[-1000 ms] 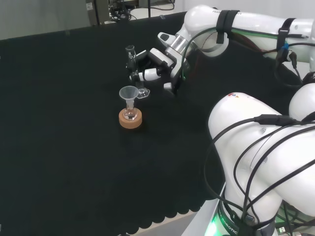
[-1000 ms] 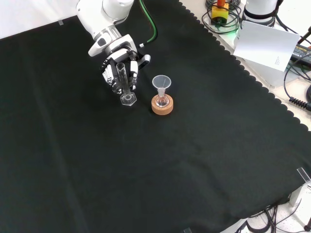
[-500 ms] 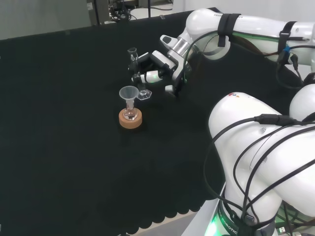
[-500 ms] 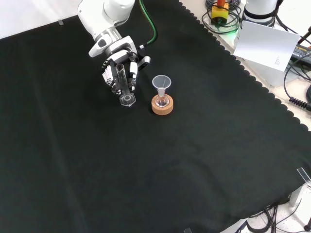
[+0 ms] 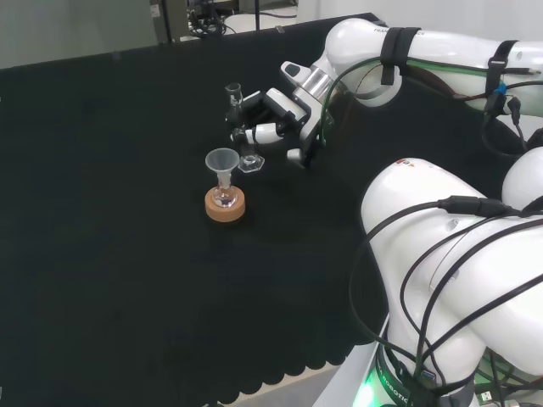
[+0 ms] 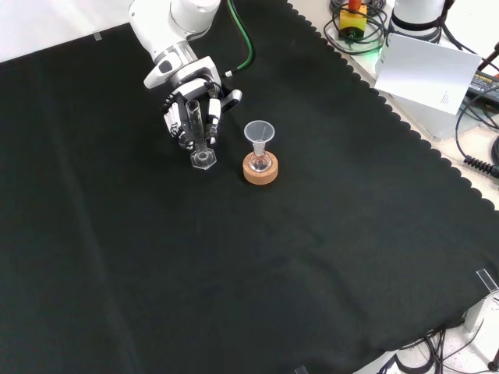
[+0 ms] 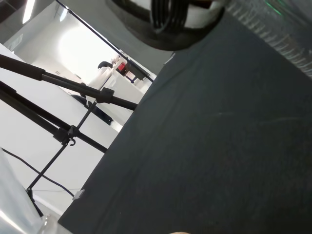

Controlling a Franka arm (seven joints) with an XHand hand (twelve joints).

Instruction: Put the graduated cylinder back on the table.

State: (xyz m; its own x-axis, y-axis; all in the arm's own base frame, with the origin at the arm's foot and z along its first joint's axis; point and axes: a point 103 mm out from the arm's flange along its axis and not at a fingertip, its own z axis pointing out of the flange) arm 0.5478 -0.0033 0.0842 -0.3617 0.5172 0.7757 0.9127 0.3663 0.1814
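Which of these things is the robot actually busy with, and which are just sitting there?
Part of the job:
- tall clear glass graduated cylinder
- black and white hand around it
- black cloth bench

Just there:
- clear funnel in a small flask
- round cork ring stand under it

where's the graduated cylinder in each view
Head view: the graduated cylinder stands upper centre, left of the robot hand, just beyond the funnel.
Front view: upper left, in front of the robot hand, left of the funnel.
Wrist view: I cannot pick it out with any certainty.
Shared landmark: the funnel in a small flask on a cork ring.
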